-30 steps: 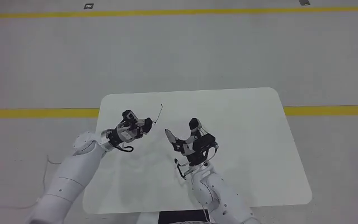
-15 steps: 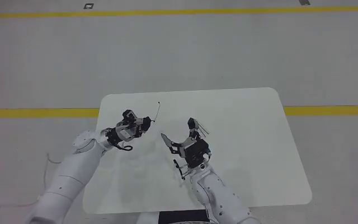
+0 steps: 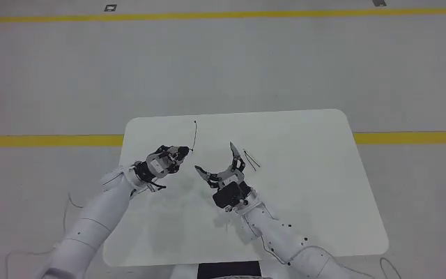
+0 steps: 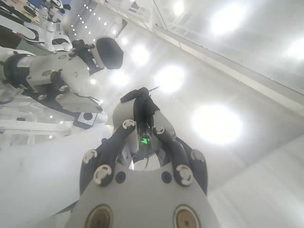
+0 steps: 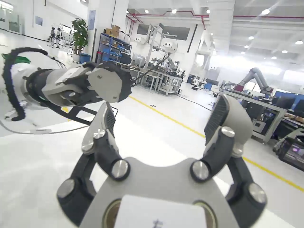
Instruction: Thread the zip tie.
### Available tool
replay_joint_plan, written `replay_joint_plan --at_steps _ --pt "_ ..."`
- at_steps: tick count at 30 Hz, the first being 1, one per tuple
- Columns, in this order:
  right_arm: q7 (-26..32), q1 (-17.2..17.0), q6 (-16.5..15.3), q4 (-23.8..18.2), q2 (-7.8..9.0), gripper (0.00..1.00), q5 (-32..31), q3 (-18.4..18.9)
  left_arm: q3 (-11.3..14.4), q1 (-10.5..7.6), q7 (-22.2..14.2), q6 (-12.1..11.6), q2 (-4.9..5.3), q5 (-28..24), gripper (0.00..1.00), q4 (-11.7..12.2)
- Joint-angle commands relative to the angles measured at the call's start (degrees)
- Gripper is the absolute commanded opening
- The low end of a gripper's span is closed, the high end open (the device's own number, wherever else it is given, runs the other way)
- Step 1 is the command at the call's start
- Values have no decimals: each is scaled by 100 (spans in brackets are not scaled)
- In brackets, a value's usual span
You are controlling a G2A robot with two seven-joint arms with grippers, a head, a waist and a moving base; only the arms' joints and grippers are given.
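A thin black zip tie [image 3: 193, 135] sticks out from my left gripper [image 3: 180, 152], which is shut on its lower end, above the table's left half. In the left wrist view the tie's short tip [image 4: 154, 87] pokes out past the closed pads of the left gripper [image 4: 142, 100]. My right gripper [image 3: 217, 160] stands open just to the right of it, with nothing between its fingers. In the right wrist view the right gripper [image 5: 163, 117] is spread wide, and the left gripper [image 5: 109, 85] with the zip tie [image 5: 142, 74] is just beyond one finger.
The white table [image 3: 313, 195] carries a thin dark strand [image 3: 251, 161] lying right of the right gripper. Yellow floor lines [image 3: 404, 137] run behind the table. The table's right half and front are bare.
My right gripper has turned and moved left, toward the left gripper, staying open. The left gripper has shifted slightly and the zip tie now points more upright.
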Motion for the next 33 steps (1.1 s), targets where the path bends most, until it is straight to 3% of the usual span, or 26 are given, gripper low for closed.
replay_joint_plan --at_steps 1,5,8,16,30,31,32,33 --pt "5 -4 1 -2 -2 100 0 2 -2 2 -3 5 1 -5 0 -1" --pt "25 -8 -8 -4 -2 100 0 4 -2 2 -3 5 1 -5 0 -1" --pt "115 25 -32 3 15 100 0 -45 26 61 206 2 -17 -86 0 -156" --pt "340 447 1 191 173 100 0 -388 33 78 397 -119 -28 14 0 -351" --pt "195 515 1 58 220 100 0 -482 32 76 382 -158 -26 58 0 -358" --pt "178 524 1 55 227 95 0 -484 32 76 382 -158 -26 58 0 -358" --pt "167 534 1 61 235 57 0 -490 32 76 382 -158 -26 58 0 -358" --pt "163 544 1 66 243 44 0 -501 32 76 382 -158 -26 58 0 -358"
